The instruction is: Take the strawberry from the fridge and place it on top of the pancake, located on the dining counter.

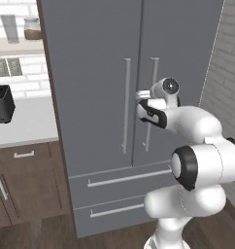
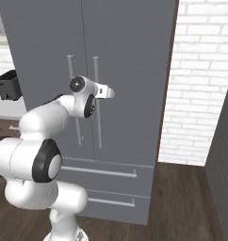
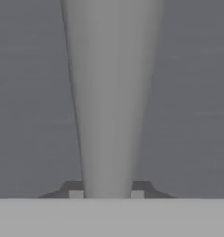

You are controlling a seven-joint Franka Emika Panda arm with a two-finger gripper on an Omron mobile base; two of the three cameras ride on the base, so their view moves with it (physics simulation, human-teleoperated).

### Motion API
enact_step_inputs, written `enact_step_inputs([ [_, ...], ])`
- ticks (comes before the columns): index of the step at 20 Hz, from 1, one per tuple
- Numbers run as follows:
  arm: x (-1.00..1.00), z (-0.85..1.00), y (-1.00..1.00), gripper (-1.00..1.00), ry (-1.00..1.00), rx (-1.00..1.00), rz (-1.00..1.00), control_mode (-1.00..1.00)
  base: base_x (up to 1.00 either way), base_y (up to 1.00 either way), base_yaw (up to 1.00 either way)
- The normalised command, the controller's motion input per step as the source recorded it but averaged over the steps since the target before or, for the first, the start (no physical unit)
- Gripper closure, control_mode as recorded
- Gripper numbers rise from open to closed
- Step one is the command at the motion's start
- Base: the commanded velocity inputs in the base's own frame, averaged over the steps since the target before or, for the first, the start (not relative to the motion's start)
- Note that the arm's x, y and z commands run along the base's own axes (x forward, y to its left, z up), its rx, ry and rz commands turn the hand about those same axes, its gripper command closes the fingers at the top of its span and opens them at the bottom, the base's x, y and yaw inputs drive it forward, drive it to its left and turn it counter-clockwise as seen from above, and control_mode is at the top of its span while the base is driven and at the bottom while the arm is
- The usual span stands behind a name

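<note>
The tall grey fridge [image 1: 95,97] [image 2: 134,70] stands with both doors closed. My gripper [image 1: 139,95] [image 2: 109,92] reaches up against the door front at mid height, by the pair of long vertical bar handles [image 1: 126,104] [image 2: 96,101]. In the hand view one handle bar [image 3: 111,92] runs straight up between my fingertips [image 3: 77,193], which press against its two sides, so the gripper [image 3: 107,192] is shut on it. The strawberry is hidden behind the doors. The pancake and the dining counter are out of view.
Two drawers [image 1: 119,180] [image 2: 101,172] sit below the fridge doors. Left of the fridge, a white counter [image 1: 27,124] over brown cabinets [image 1: 27,180] carries a black toaster [image 1: 2,104] [image 2: 7,84]. A brick wall [image 2: 205,70] closes off the right side.
</note>
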Motion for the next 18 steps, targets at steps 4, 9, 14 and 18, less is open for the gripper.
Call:
enact_step_inputs([
  [4,-0.88,0.0,-0.42,1.0,0.0,0.02,0.0,-1.0,0.0,0.0,0.0],
  [9,-1.0,0.0,-0.89,1.0,0.02,0.12,0.0,-1.0,0.0,0.0,0.0],
  [14,-1.0,0.0,-0.98,1.0,0.02,0.11,-0.01,-1.0,0.0,0.0,0.0],
  [18,-0.95,0.19,-1.0,1.0,0.13,0.13,0.0,-1.0,0.0,0.0,0.0],
])
